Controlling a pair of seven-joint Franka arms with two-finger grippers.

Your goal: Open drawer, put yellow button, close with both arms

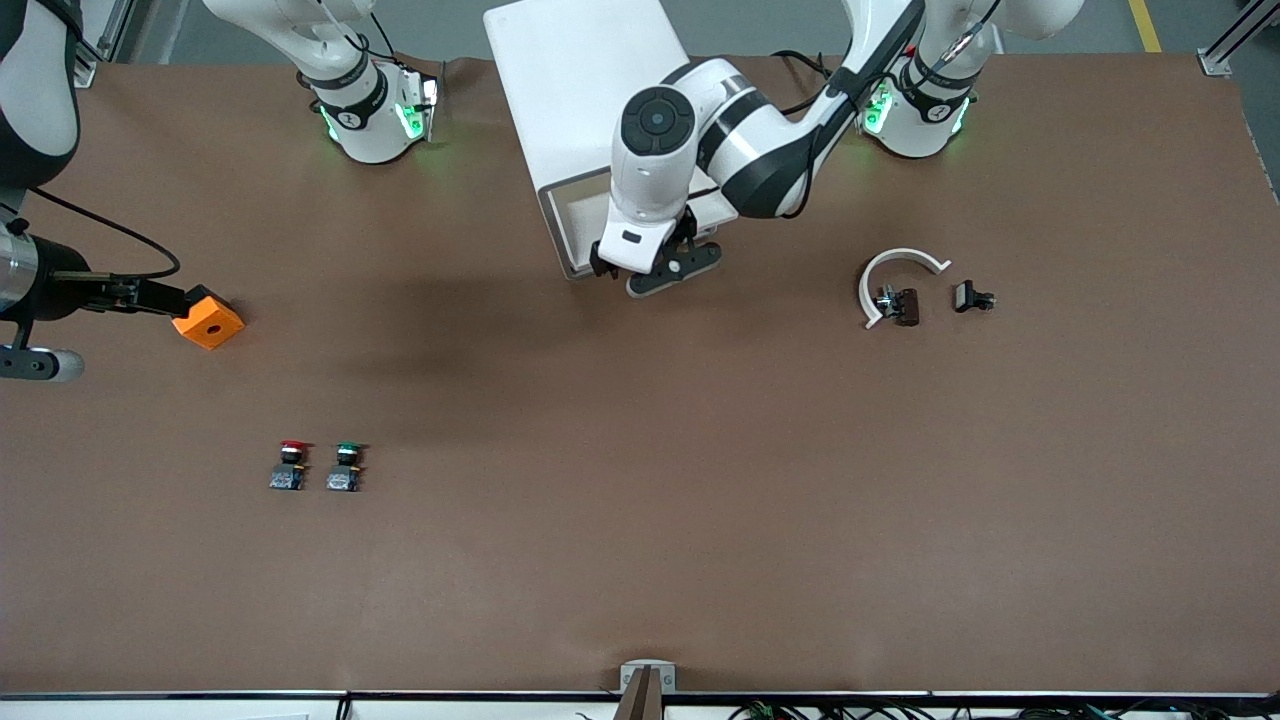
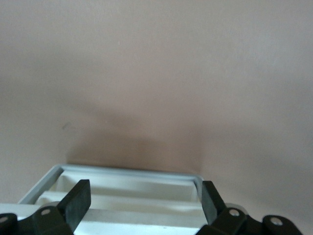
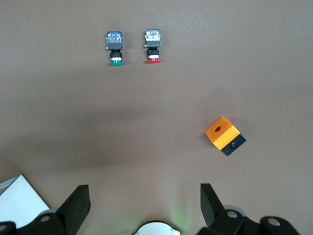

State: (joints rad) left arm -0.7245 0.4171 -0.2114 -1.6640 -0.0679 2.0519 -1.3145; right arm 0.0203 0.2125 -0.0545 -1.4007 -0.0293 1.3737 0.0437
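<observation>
- yellow button: not visible in any view, so I can't tell where it is. The only caps showing are the red button (image 1: 290, 466) and the green button (image 1: 346, 466), side by side on the table toward the right arm's end.
- drawer (image 1: 560, 218) of the white cabinet (image 1: 585, 90): pulled out. The front view shows most of it covered by the left arm (image 1: 735, 150). In the left wrist view only its grey rim (image 2: 132, 171) and a strip of white interior show.
- left gripper (image 1: 655, 268): low over the drawer's front edge, wrist pointing down, fingers (image 2: 78, 199) spread apart with nothing between them.
- right gripper (image 3: 144, 204): at the left edge of the front view. It's high over the table near its own base, looking down, released and empty.
- orange cube (image 1: 208, 322): partly overlapped by the right gripper in the front view.
- white curved piece (image 1: 893, 266) with small black parts (image 1: 905, 305): toward the left arm's end, too small to identify.
</observation>
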